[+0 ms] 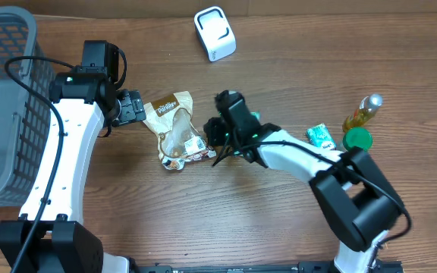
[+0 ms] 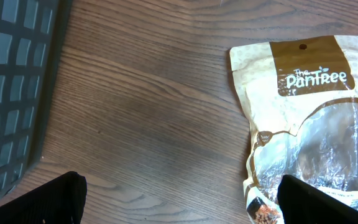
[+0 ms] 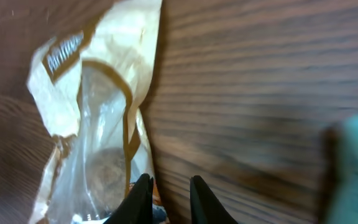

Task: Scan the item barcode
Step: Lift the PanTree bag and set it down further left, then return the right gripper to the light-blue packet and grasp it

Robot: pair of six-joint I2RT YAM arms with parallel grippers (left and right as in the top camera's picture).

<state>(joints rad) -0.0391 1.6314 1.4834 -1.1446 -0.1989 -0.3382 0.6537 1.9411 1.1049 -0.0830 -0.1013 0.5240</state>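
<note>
The item is a tan and clear "The Pantree" snack pouch [image 1: 177, 129] lying flat on the wooden table, also filling the right of the left wrist view [image 2: 303, 112]. My left gripper [image 1: 131, 106] sits just left of the pouch's top, wide open [image 2: 182, 202], its right finger [image 2: 328, 202] toward the pouch's upper left edge. My right gripper [image 1: 217, 138] is at the pouch's right edge [image 3: 98, 112]. Its jaws [image 3: 169, 180] stand a narrow gap apart with bare wood between them, the left finger [image 3: 140, 193] over the pouch's edge. A barcode is visible.
A white scanner box [image 1: 215, 32] stands at the back centre. A grey mesh basket [image 1: 2, 98] fills the left side, its wall close to my left gripper [image 2: 11, 93]. At the right lie a teal packet [image 1: 322, 136], a yellow bottle [image 1: 363, 112] and a green lid [image 1: 357, 139].
</note>
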